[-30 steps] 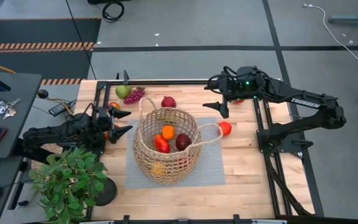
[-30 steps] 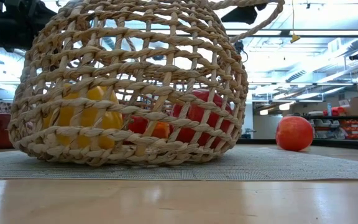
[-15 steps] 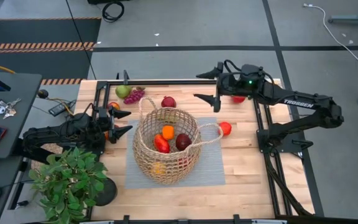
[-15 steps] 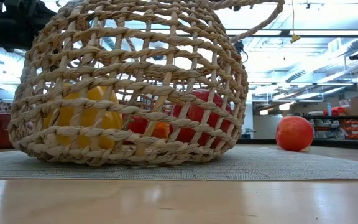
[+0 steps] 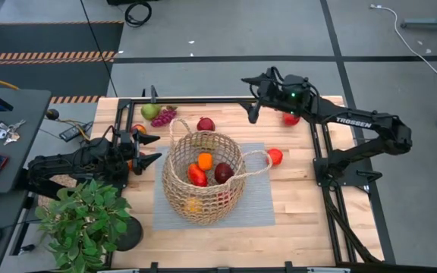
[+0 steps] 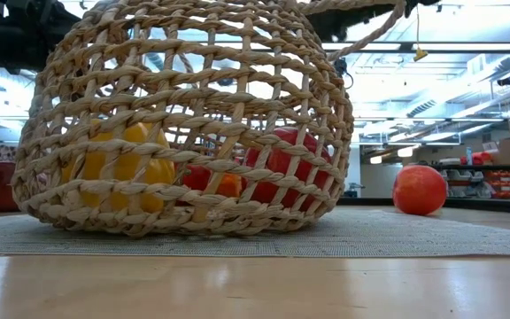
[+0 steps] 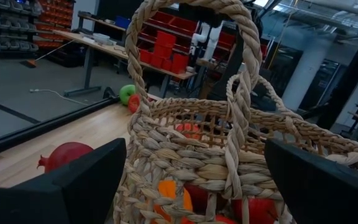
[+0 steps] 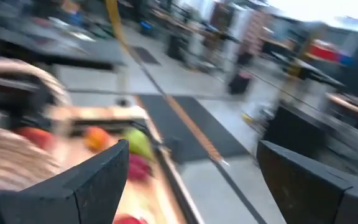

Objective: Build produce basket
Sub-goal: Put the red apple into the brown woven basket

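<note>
The wicker basket (image 5: 203,178) rests by its bottom on a grey mat (image 5: 256,208). Inside lie orange (image 5: 205,160), red (image 5: 196,175), dark maroon (image 5: 224,172) and yellow (image 6: 122,164) produce. A green pear (image 5: 150,111), purple grapes (image 5: 164,117), a maroon fruit (image 5: 205,124) and a red fruit (image 5: 275,157) lie on the table. My left gripper (image 5: 149,148) stands open just left of the basket (image 7: 185,162), facing its loop handle (image 7: 244,56). My right gripper (image 5: 250,97) hovers open and empty over the table's far edge.
A leafy potted plant (image 5: 86,220) stands at the near left corner. Another red piece (image 5: 290,119) lies under the right arm near the far right corner. A small orange piece (image 5: 139,129) sits by the left gripper. Bare wood shows along the near edge (image 5: 302,227).
My right gripper has swung from above the table near the red fruit toward the far edge and a little to the left. It has turned a little and now points about level, and has stayed open. The basket and produce have not moved.
</note>
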